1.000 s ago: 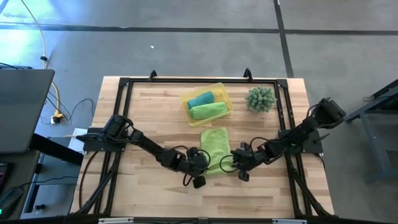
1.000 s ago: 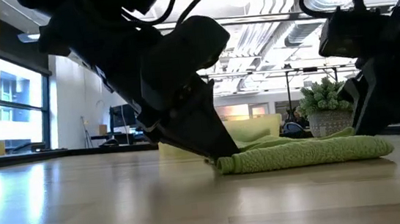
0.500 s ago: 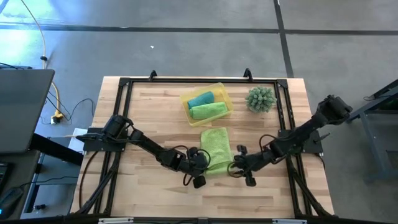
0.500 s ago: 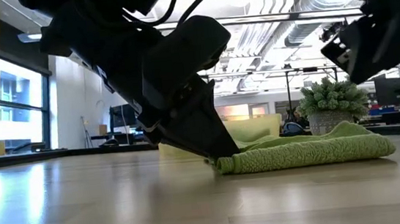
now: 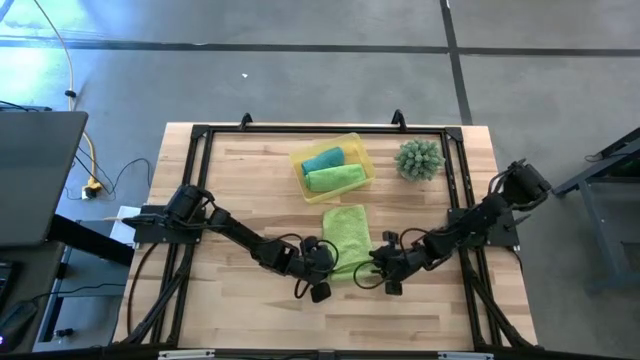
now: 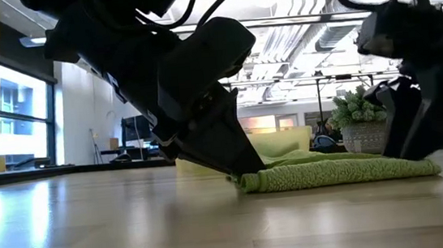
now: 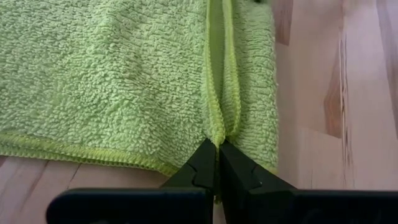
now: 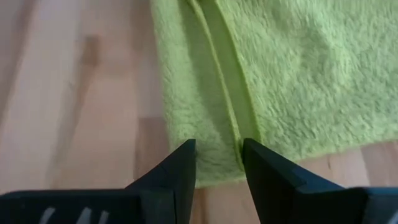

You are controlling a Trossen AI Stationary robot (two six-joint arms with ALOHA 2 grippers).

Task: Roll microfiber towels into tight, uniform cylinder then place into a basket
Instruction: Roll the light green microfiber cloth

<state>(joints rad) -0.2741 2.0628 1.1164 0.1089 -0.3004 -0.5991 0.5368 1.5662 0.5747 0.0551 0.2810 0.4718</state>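
Note:
A lime-green microfiber towel (image 5: 346,232) lies folded flat on the wooden table, just nearer than the basket (image 5: 354,141). The basket is a yellow tray with a teal roll (image 5: 323,159) and a lime-green roll (image 5: 335,178) inside. My left gripper (image 5: 327,262) is shut at the towel's near left corner. My right gripper (image 8: 216,149) stands open at the near right corner, one finger on either side of the folded-over side strip (image 8: 208,118). My left gripper pinches the towel's near edge (image 7: 216,132) between its two fingers, where two hemmed edges meet side by side. The fingers slant down from the near left. The towel lies flat on the table, and the low view shows the tips (image 6: 239,175) at table level. My right gripper's fingers (image 8: 186,155) are low over the near right corner, but I cannot tell whether they touch the cloth.
A spiky green plant (image 5: 419,159) stands at the far right, beside the basket. A black frame (image 5: 200,135) runs round the table's edges. Bare wood lies along the near edge and on the left side.
My right gripper rose and drew back toward the table's right edge, then came down again at the towel's near right corner, rolled a little. The towel's right end was humped up half a second ago and lies flatter now.

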